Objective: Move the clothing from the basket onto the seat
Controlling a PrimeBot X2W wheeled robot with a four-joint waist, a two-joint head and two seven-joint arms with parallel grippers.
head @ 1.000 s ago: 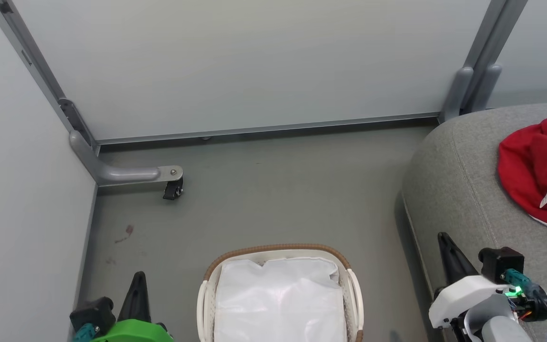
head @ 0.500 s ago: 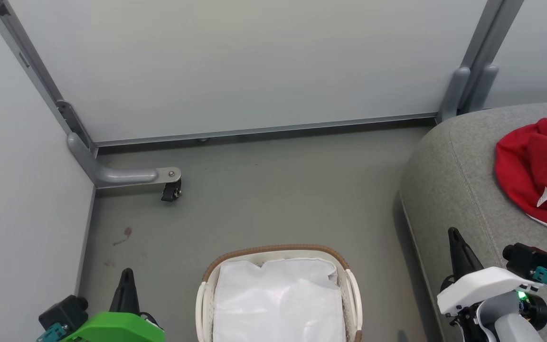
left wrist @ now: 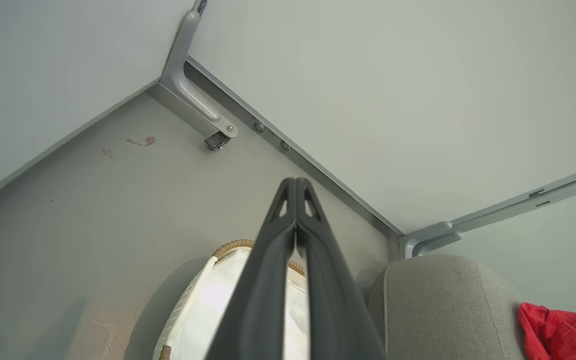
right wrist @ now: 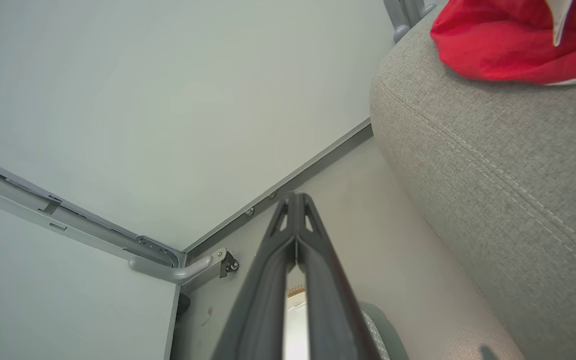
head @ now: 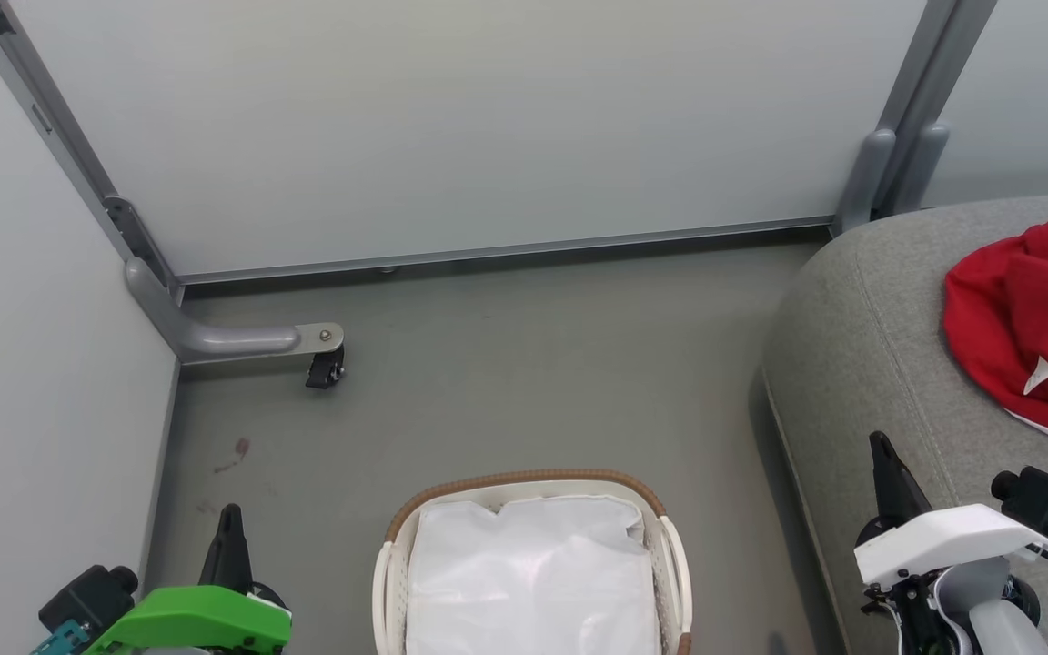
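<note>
The red clothing [head: 1029,346] lies heaped on the grey seat [head: 861,364] at the right, and the near basket [head: 524,478] has nothing red on its white lining [head: 533,582], so the job looks done. The left gripper [head: 231,523] and right gripper [head: 881,452] flank it, pinched closed and empty, still drawing outward

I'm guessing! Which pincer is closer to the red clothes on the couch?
Right pincer: by the edge of the grey couch cushion, near the red clothing. Left pincer: far across the laundry basket, above the floor.
</note>
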